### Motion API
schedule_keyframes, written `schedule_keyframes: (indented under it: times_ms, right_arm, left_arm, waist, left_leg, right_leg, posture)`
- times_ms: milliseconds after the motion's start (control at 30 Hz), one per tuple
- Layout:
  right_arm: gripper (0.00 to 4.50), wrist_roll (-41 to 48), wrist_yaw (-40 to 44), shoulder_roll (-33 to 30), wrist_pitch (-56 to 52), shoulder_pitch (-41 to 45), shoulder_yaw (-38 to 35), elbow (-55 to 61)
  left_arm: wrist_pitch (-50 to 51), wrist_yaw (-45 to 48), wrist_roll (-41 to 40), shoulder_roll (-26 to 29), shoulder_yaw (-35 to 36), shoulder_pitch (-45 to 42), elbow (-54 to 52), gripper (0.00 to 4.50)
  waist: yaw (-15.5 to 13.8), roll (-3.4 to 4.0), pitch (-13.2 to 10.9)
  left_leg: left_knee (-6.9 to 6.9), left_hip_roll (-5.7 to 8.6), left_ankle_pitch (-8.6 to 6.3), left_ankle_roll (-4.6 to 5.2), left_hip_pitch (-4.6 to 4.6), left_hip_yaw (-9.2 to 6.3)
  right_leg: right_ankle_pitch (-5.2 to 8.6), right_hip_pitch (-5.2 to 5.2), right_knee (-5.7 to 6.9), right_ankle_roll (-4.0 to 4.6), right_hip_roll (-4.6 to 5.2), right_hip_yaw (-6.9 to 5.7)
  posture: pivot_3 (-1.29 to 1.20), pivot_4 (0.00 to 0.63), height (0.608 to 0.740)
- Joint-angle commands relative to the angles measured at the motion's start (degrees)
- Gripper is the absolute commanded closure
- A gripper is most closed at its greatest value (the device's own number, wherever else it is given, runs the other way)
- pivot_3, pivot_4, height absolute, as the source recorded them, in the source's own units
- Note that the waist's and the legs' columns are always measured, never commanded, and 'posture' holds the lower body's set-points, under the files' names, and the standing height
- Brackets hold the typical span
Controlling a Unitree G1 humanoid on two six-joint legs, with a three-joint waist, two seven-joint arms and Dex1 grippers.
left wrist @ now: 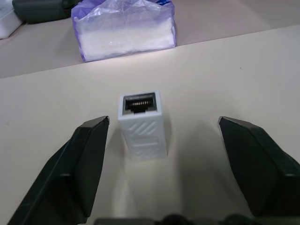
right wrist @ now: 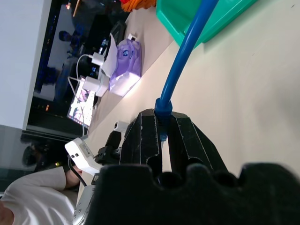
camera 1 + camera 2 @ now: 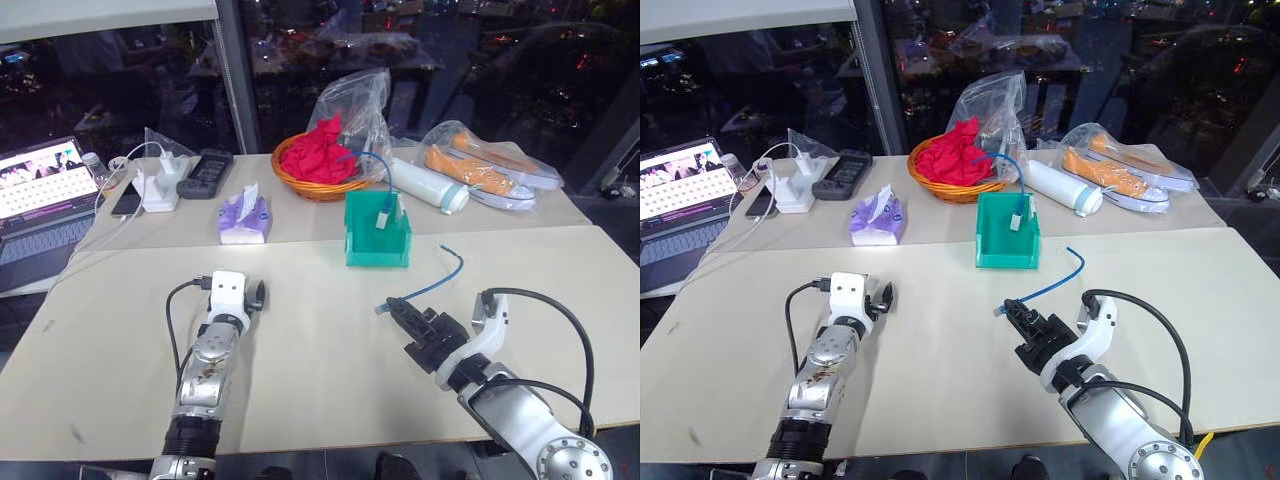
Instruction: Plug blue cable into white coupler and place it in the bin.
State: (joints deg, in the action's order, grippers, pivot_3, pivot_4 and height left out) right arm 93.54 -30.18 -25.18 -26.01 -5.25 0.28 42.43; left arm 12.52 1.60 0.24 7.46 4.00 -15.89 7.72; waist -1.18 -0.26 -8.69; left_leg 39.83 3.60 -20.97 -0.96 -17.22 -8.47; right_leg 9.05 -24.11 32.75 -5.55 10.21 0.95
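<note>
The coupler (image 1: 142,124) stands on the bare worktop (image 3: 330,360) straight ahead of the left gripper (image 1: 164,136), between its two parted fingers (image 1: 86,159) and touching neither, so that gripper is released with nothing in it. The coupler's long axis runs straight up and down, with one dark socket facing up. A plain close of the fingers should catch it across its short sides.

The right gripper (image 3: 400,312) is clenched on the cable (image 3: 432,285) close to one end, with a clear plug poking out just past the fingertips toward the robot's left. The rest of the cord rises and curves away to the right, its free end in the air over the worktop.

The left gripper is by far the nearer to the coupler; the right one sits well apart to its right. The bin (image 3: 378,258) stands farther back between the two arms (another blue cord already hangs into it, arching over from the basket (image 3: 318,185)). My guess is that the mating will ask the coupler's open socket to be turned toward the plug.
</note>
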Motion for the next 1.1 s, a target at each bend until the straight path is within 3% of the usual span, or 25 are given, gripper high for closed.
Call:
schedule_keyframes:
  times_ms: [33,100,200,267,367,500,700,833,1100]
  right_arm:
    - [4.50,0.69,-0.28,0.75,1.37,-0.16,-1.27,2.91]
    - [4.50,0.59,-0.52,0.97,1.50,-0.30,-1.38,3.02]
    - [4.50,0.70,-0.61,0.87,1.23,-0.26,-1.60,3.05]
    - [4.50,0.61,-0.54,0.46,0.89,-0.15,-1.77,2.98]
    - [4.50,-1.77,0.61,-2.04,-0.45,0.98,-2.66,2.51]
    - [4.50,-6.23,0.83,-3.51,-0.83,2.52,-2.44,1.41]
    - [4.50,-9.92,-0.86,-2.29,-1.42,1.94,-0.64,2.18]
    - [4.50,-9.56,-3.90,-4.33,-4.49,0.35,0.54,3.01]
    - [4.50,-8.95,-4.90,-3.19,-5.06,-0.42,1.87,3.68]
  left_arm:
    - [1.27,0.93,-1.44,0.18,1.16,-0.18,4.47,2.08]
    - [0.04,3.12,-2.66,0.77,1.56,-1.15,6.42,2.95]
    - [-1.28,10.47,-7.19,1.75,2.24,-4.35,8.31,3.88]
    - [-2.00,20.88,-11.23,3.37,0.65,-6.35,7.99,3.86]
    - [4.44,47.22,-19.87,8.68,-7.97,-9.09,1.64,3.86]
    - [7.49,60.75,-16.40,14.43,-19.91,-12.21,-1.57,3.86]
    - [14.46,63.23,-11.95,15.33,-29.13,-16.23,-3.67,3.86]
    - [26.87,57.87,-12.41,12.07,-29.87,-17.76,-4.98,3.86]
    - [35.56,52.86,-11.37,10.50,-30.96,-18.23,-10.08,3.86]
  waist:
    - [0.00,0.07,0.04]
    - [0.00,0.11,0.06]
    - [0.03,0.13,0.08]
    - [0.01,0.11,0.07]
    - [0.36,0.10,0.06]
    - [1.09,0.07,0.04]
    - [2.30,0.07,0.04]
    - [1.51,0.05,0.03]
    - [1.00,0.03,0.02]
  left_leg:
    - [0.00,0.00,0.00,0.00,0.00,0.00]
    - [0.00,0.00,0.00,0.00,0.01,0.00]
    - [0.00,0.00,0.01,0.00,0.02,0.00]
    - [0.00,0.00,0.02,-0.01,0.00,-0.02]
    - [0.11,0.00,0.03,-0.03,0.03,-0.05]
    - [0.19,0.06,0.04,-0.06,-0.10,-0.06]
    - [-0.20,0.03,-0.05,0.09,-0.15,-0.04]
    - [-0.17,0.10,-0.07,0.11,-0.22,-0.07]
    - [-0.10,0.11,-0.08,0.14,-0.17,-0.10]
  right_leg:
    - [0.00,0.00,0.00,0.00,0.00,0.00]
    - [0.01,0.00,0.02,-0.01,0.00,0.00]
    - [0.09,0.02,0.05,-0.15,0.00,0.00]
    - [0.12,-0.01,0.12,-0.19,0.00,-0.02]
    - [-0.01,-0.20,0.13,0.01,0.00,-0.05]
    - [-0.03,-0.21,0.10,0.01,0.00,-0.07]
    - [0.00,-0.25,-0.53,-0.06,-0.01,-0.08]
    - [-0.04,-0.20,-0.67,-0.14,0.04,-0.13]
    - [-0.04,-0.13,-0.61,-0.20,0.04,-0.11]
  posture:
    - [0.00,0.150,0.740]
    - [0.00,0.150,0.740]
    - [0.00,0.150,0.740]
    - [0.00,0.150,0.740]
    - [0.00,0.150,0.740]
    - [0.00,0.150,0.740]
    - [0.00,0.150,0.740]
    - [0.00,0.150,0.740]
    - [0.00,0.150,0.740]
